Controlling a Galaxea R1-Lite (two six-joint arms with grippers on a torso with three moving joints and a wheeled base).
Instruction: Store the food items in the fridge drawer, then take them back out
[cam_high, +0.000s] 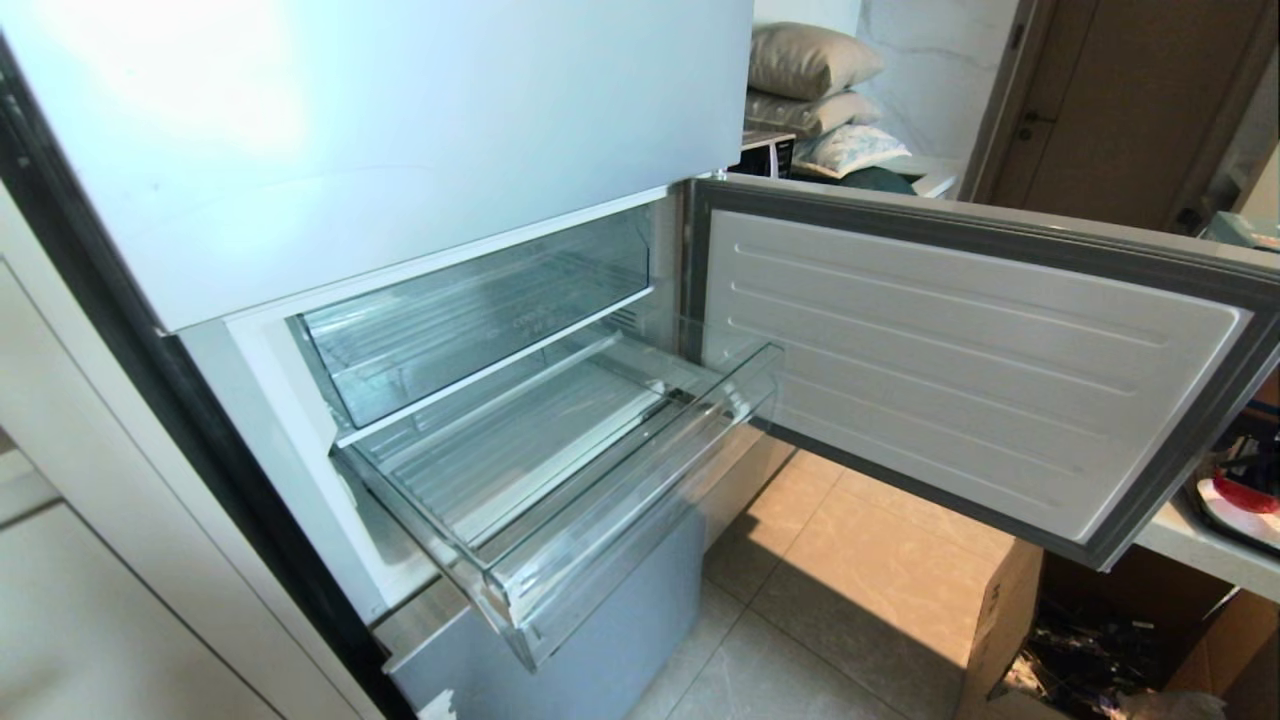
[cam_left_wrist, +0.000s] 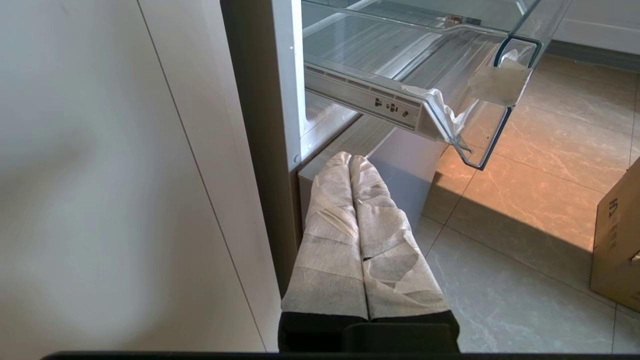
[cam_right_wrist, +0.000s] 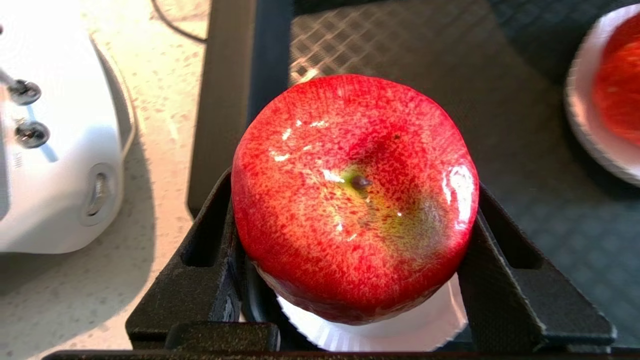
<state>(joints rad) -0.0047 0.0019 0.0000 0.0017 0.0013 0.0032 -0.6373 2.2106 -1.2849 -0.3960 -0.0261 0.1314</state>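
The smooth red apple (cam_right_wrist: 350, 200) fills the right wrist view, with a white paper plate (cam_right_wrist: 400, 335) under it. My right gripper (cam_right_wrist: 352, 185) is shut on the apple, one black finger pressed against each side. An orange-red fruit, the tangerine (cam_right_wrist: 617, 85), lies on another white plate at that view's edge. The fridge drawer (cam_high: 640, 500) is pulled out and holds nothing; its clear side also shows in the left wrist view (cam_left_wrist: 425, 65). My left gripper (cam_left_wrist: 352, 162) is parked low beside the fridge, its taped fingers pressed shut. Neither arm shows in the head view.
The fridge door (cam_high: 960, 360) stands open to the right. A deeper clear compartment (cam_high: 470, 310) sits above the drawer. A cardboard box (cam_high: 1000, 620) stands on the tiled floor. A white device (cam_right_wrist: 55, 150) rests on the speckled counter beside a dark mat (cam_right_wrist: 400, 50).
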